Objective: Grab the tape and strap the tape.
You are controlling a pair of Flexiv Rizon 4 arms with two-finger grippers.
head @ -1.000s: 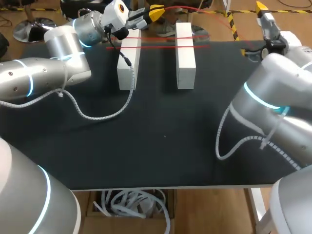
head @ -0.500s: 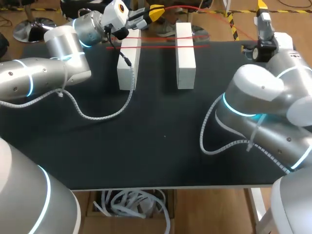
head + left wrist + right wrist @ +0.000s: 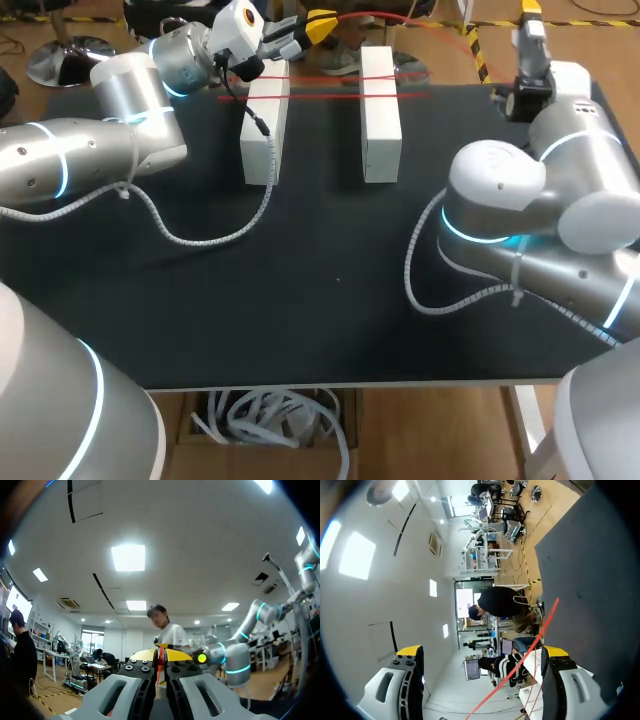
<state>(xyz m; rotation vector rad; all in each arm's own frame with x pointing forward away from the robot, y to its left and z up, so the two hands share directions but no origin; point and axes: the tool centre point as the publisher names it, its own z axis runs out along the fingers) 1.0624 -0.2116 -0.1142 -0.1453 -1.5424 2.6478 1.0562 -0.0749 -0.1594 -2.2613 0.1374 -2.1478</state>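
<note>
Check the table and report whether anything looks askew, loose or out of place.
Nothing is spilled or broken. The red tape lies straight across both white blocks, but one loose strand arcs from the left gripper past the table's far edge, passing between the right gripper's open fingers without touching them.

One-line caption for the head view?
Left claw pinches thin red tape strung over two white blocks on black table; right claw open.

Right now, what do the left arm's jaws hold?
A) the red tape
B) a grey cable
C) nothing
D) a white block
A: in the left wrist view, the left jaws are shut on the red tape, one yellow tip on each side.
</note>
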